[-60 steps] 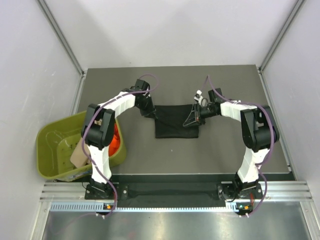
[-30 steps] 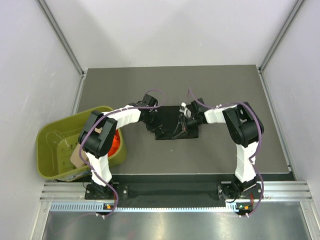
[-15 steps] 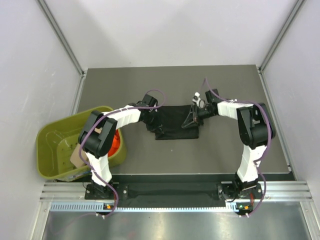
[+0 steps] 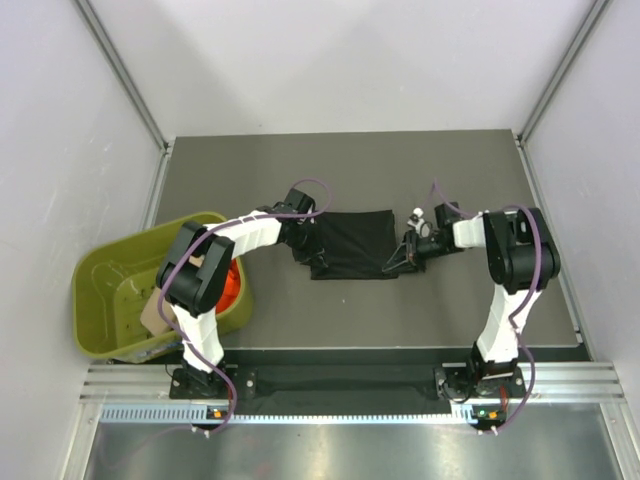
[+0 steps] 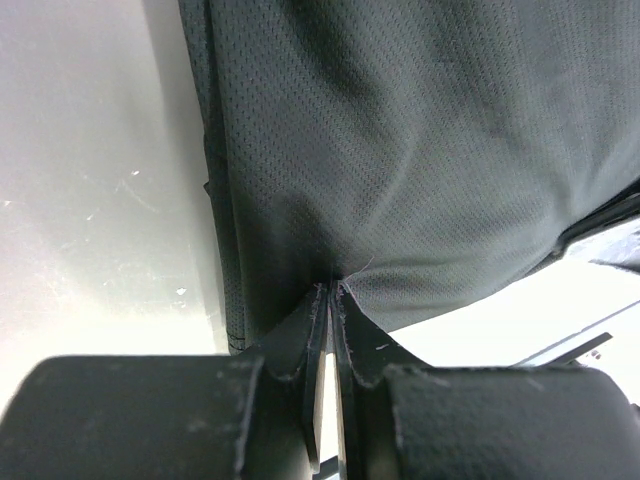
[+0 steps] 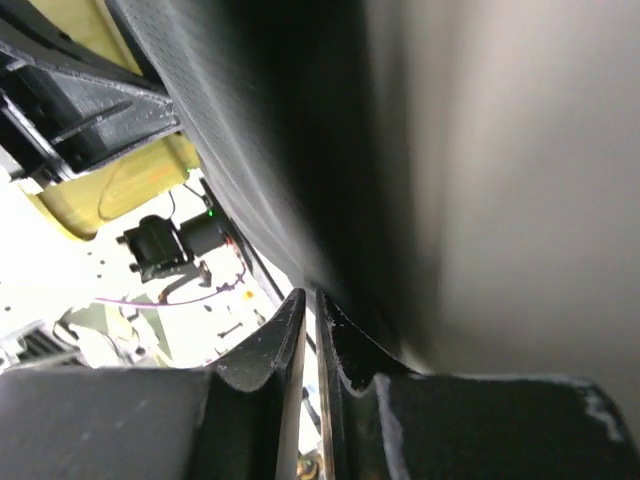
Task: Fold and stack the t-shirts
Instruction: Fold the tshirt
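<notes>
White arms (image 4: 250, 228), black joints (image 4: 200, 262) and jaws (purple cables (image 4: 312, 186) trailing).

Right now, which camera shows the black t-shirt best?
The top external view: the whole folded black t-shirt lies flat on the table, outline and all. The left wrist view shows only its mesh weave up close, pressed under the left gripper. The right wrist view shows just a dark, blurred edge.

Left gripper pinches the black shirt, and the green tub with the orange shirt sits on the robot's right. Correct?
No: the green tub with the orange shirt sits on the robot's left, per the top view. The left gripper only presses on the black shirt.
</notes>
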Robot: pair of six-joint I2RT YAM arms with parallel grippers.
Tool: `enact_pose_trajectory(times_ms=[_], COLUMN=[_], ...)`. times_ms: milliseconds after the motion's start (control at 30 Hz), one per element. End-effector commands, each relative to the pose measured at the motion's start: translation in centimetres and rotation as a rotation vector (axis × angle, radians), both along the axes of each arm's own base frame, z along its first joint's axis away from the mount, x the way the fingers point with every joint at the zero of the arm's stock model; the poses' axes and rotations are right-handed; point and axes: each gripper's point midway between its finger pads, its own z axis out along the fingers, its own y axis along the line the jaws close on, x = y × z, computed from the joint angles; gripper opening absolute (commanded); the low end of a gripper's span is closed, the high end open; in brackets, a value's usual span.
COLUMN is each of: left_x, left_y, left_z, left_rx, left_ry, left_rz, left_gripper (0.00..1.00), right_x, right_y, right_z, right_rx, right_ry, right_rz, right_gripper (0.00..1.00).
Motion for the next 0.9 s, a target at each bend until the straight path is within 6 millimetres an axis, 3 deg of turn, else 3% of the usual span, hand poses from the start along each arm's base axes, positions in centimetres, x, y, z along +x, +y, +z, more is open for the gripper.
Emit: enact_pose_trajectory(times_ms=[0, 67, 200, 333, 433, 533, 700, 867], left_x=[-2.3, -2.4, -2.1, -1.8, -1.9, -2.4, -2.8, -2.9], left_y=[1.8, 1.9, 1.3, 0.7, 0.1, -0.5, -1.1, -0.6], left_z=[-2.1, -2.1, -1.1, 1.0, 3.5, 5.7, 9.4, 13.3], left_rx=[0.091, 0.094, 0.074, 0.045, 0.020, -0.009, -0.060, -0.075], left_ry=[0.068, 0.076, 0.073, 0.045, 0.008, -0.012, -0.068, -0.130], left_rz=[-0.019, -0.024, -0.037, -0.052, -0.063, -0.072, -0.068, -0.058], left_gripper=[0.11, 0.11, 0.11, 0.13, 0.18, 0.26, 0.33, 0.34], right_x=[1.9, 3.0, 5.8, 9.0, 11.4, 13.6, 16.6, 16.8], right_y=[-2.1, -2.7, -4.9, -5.9, -5.9, -5.5, -4.1, -2.0], right_z=[0.1, 1.9, 3.4, 4.4, 4.6, 4.3, 3.4, 2.1], right_rx=[-0.112, -0.136, -0.238, -0.322, -0.355, -0.395, -0.427, -0.453], right_ry=[-0.141, -0.189, -0.229, -0.304, -0.367, -0.413, -0.460, -0.485], right_rz=[-0.030, -0.048, -0.119, -0.154, -0.150, -0.117, -0.075, -0.005], right_gripper=[0.11, 0.14, 0.20, 0.47, 0.74, 0.83, 0.85, 0.84])
